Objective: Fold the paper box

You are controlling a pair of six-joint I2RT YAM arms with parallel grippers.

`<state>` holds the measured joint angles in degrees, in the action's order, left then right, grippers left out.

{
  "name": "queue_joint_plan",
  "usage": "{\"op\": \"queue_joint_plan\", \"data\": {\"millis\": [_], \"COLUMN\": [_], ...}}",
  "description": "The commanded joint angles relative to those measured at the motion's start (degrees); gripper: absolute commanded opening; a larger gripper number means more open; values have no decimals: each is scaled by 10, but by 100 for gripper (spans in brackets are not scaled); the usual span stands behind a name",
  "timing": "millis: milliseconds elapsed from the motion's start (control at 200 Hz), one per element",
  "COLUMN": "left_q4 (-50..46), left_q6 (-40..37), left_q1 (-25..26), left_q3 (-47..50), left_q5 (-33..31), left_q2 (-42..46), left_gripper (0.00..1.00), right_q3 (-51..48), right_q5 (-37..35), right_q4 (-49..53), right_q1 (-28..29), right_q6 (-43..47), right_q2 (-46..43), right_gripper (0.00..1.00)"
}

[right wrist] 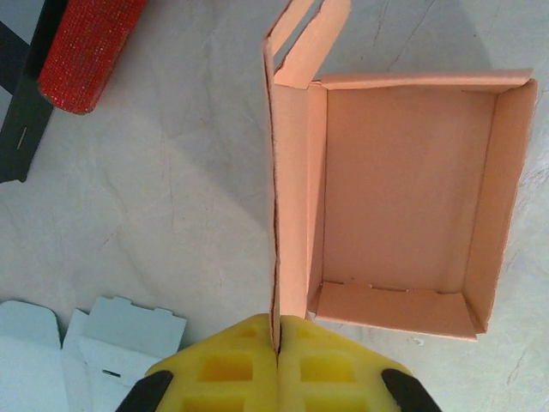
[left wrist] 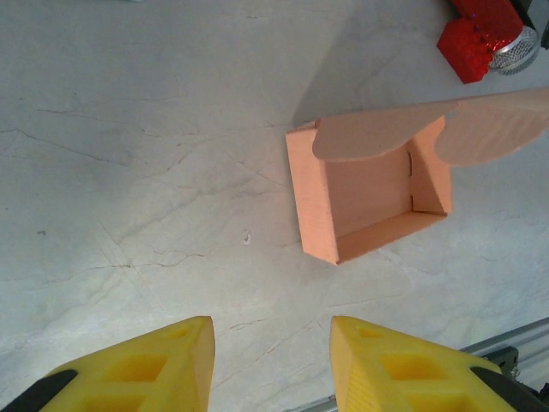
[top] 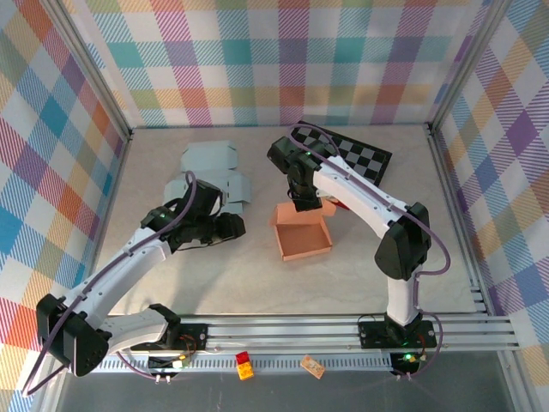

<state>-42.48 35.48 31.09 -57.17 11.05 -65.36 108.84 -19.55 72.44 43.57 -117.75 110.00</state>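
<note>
A salmon-orange paper box (top: pixel 302 239) sits near the middle of the pale, marbled counter (top: pixel 214 283), between the two arms. Its tray is formed, with four walls standing and the top uncovered. In the right wrist view the box (right wrist: pixel 403 197) lies just right of the end effector, and a long lid panel (right wrist: pixel 290 172) rises along its left wall.

The right end effector (top: pixel 302 202) hangs over the far edge of the box. Its yellow fingers (right wrist: pixel 232 369) are pressed together with the thin edge of that lid panel pinched between them.

The left end effector (top: pixel 230 227) is just left of the box and apart from it. In its own view the left end effector (left wrist: pixel 270 352) has its jaws narrowly parted with only bare counter between them, holding nothing. The box (left wrist: pixel 369 197) lies ahead of it, its rounded lid flaps raised over the far side.

Flat pale blue-grey cardboard blanks (top: pixel 210 172) lie on the counter beyond the left arm. A black-and-white checkered board (top: pixel 360 154) lies at the far right. A red glittery object (right wrist: pixel 86 51) rests beside that board; what it is cannot be told. A small red-and-yellow block (top: pixel 244 365) sits on the metal rail at the near edge.
</note>
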Motion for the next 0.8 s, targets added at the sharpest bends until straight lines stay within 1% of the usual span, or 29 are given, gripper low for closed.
{"op": "queue_joint_plan", "data": {"millis": [0,80,150,380,440,525,560,665,715,755,795], "left_q4": [3,13,20,45,50,60,64,70,63,55,48], "left_q6": [-16,-23,-30,-67,-78,-94,-103,-138,-155,-169,-184], "left_q1": [2,2,2,8,10,19,25,39,41,41,41], "left_q3": [11,15,14,-4,-8,-12,-14,-26,-37,-46,-55], "left_q5": [13,8,5,10,11,8,3,-13,-20,-25,-33], "left_q2": [-13,-19,-27,-57,-67,-80,-83,-91,-96,-100,-102], "left_gripper": [40,40,40,42,47,49,49,50,50,51,51], "right_q3": [-13,-32,-50,-77,-90,-110,-117,-159,-189,-223,-258], "right_q5": [0,6,4,-34,-49,-71,-79,-92,-93,-73,-27], "right_q4": [-6,-25,-40,-50,-63,-91,-104,-174,-224,-283,-341], "right_q1": [-2,-4,-5,-6,-5,-7,-8,-21,-35,-54,-79], "right_q6": [-31,-12,5,83,113,177,208,339,421,507,600], "right_q2": [4,-5,-17,-59,-77,-106,-120,-171,-204,-232,-268], "right_gripper": [11,26,34,51,55,62,64,69,73,74,75]}}
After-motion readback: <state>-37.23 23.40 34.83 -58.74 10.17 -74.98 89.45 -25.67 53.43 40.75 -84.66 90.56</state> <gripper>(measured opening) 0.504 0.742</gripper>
